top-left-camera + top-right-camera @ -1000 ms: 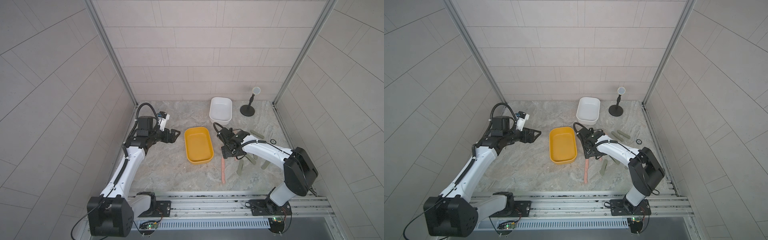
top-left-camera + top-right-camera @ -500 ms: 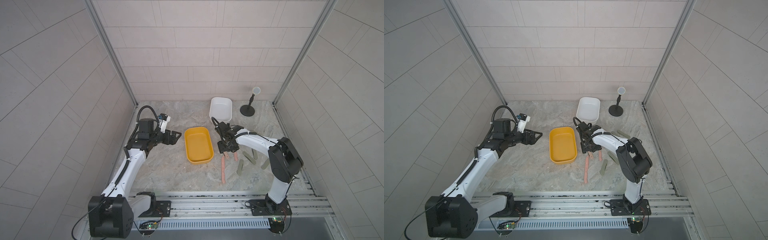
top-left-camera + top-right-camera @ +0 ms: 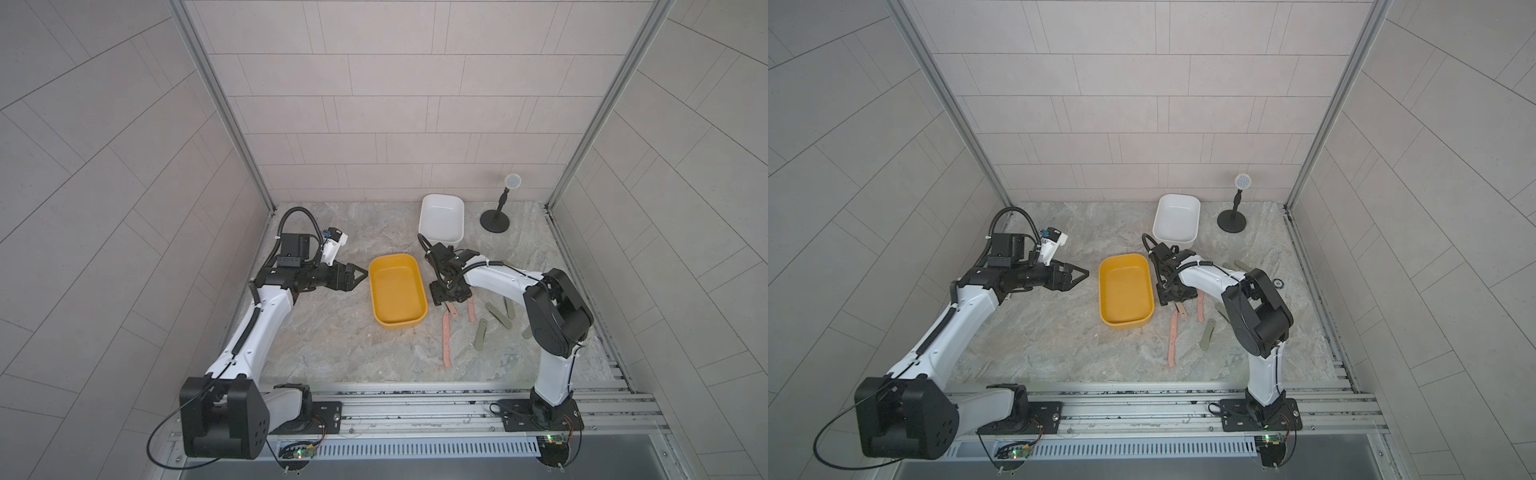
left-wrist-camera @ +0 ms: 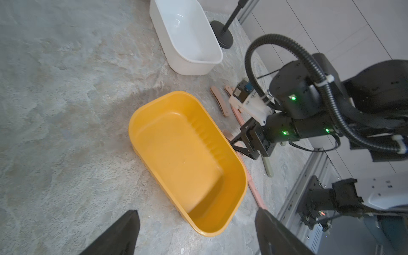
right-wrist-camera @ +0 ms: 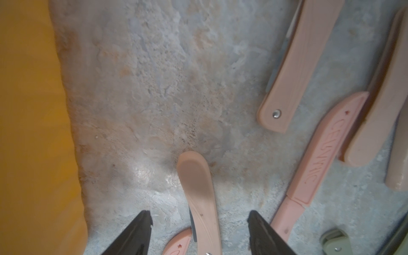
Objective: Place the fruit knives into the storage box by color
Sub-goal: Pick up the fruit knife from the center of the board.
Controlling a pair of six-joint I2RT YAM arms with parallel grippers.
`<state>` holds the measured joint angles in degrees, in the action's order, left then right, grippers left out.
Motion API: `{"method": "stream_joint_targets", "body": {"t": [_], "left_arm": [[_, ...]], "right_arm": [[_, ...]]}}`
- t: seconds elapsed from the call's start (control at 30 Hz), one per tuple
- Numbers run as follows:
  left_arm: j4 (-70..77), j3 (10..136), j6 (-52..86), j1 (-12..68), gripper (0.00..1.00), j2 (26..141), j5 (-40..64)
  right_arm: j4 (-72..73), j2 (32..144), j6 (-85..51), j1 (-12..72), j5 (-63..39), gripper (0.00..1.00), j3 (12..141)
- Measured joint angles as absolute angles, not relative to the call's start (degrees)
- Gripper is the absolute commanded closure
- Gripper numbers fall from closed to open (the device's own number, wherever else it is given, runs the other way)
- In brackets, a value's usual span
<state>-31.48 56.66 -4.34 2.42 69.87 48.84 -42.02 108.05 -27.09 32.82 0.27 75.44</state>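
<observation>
Several fruit knives lie on the stone table to the right of the yellow storage box (image 3: 371, 291). Among them are a long pink one (image 3: 446, 345), short pink ones (image 3: 471, 309) and grey-green ones (image 3: 481, 340). My right gripper (image 3: 449, 300) points down at the pink group beside the box. In the right wrist view it (image 5: 198, 213) is open, and a folded pink knife (image 5: 198, 187) lies between the fingers with a gap on each side. My left gripper (image 3: 359, 277) hovers open and empty left of the yellow box (image 4: 132, 132).
An empty white box (image 3: 441, 216) stands behind the yellow one. A black stand (image 3: 494, 220) with a round head is at the back right, and a small black ring (image 3: 1278, 284) lies near the right wall. More pink knives (image 5: 293, 72) lie beside my right gripper.
My right arm's elbow has swung inward, and its gripper has shifted slightly toward the yellow box with its jaws a little narrower. The left arm has barely moved.
</observation>
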Motion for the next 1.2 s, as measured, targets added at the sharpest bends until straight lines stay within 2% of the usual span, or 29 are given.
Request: {"method": "stream_joint_targets", "body": {"t": [0.23,0.47,0.6,0.9,1.1,1.2], "left_arm": [[-39.31,56.77,-9.56,2.42,0.12,69.32,50.61],[-40.75,56.58,-10.59,2.42,0.12,68.73,50.11],[-40.75,56.31,-10.61,2.42,0.12,68.73,49.91],[-40.82,55.88,-10.87,2.42,0.12,68.73,49.76],[-40.82,55.83,-11.00,2.42,0.12,68.73,49.69],[-40.82,55.79,-11.00,2.42,0.12,68.73,49.67]], "right_arm": [[-41.34,109.58,-26.96,32.27,0.23,0.29,75.57],[-41.19,111.07,-26.74,32.10,0.08,0.33,77.19],[-41.30,111.90,-26.09,32.05,0.05,0.43,78.35],[-41.36,113.34,-25.50,31.55,0.08,0.49,78.81],[-41.06,113.67,-25.30,31.29,-0.62,0.61,79.09],[-40.60,113.69,-25.19,30.81,-1.48,0.63,79.07]]}}
